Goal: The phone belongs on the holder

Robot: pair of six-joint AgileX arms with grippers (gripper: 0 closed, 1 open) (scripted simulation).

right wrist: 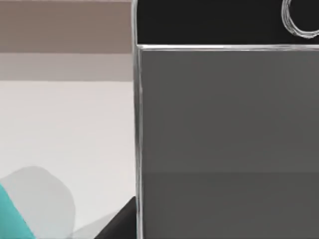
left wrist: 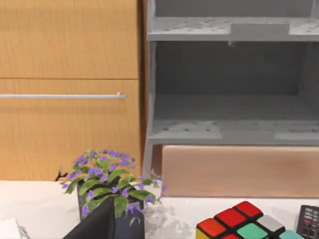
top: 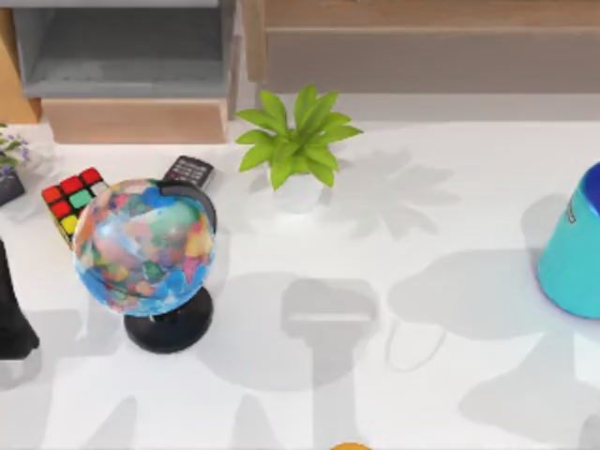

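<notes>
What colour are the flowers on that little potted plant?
Purple flowers among green leaves, seen best in the left wrist view.

The left arm (top: 11,314) stands at the table's edge at about 8 o'clock in the top view, a dark upright bulk cut off by the border, wider at its foot than above. It sits low and well back from the middle of the table. In the left wrist view, 1 dark slanted wedge of the left gripper (left wrist: 99,225) rises from about 7 o'clock. In the right wrist view, 1 thin dark sliver of the right gripper (right wrist: 122,222) shows at about 7 o'clock, angled upward.
</notes>
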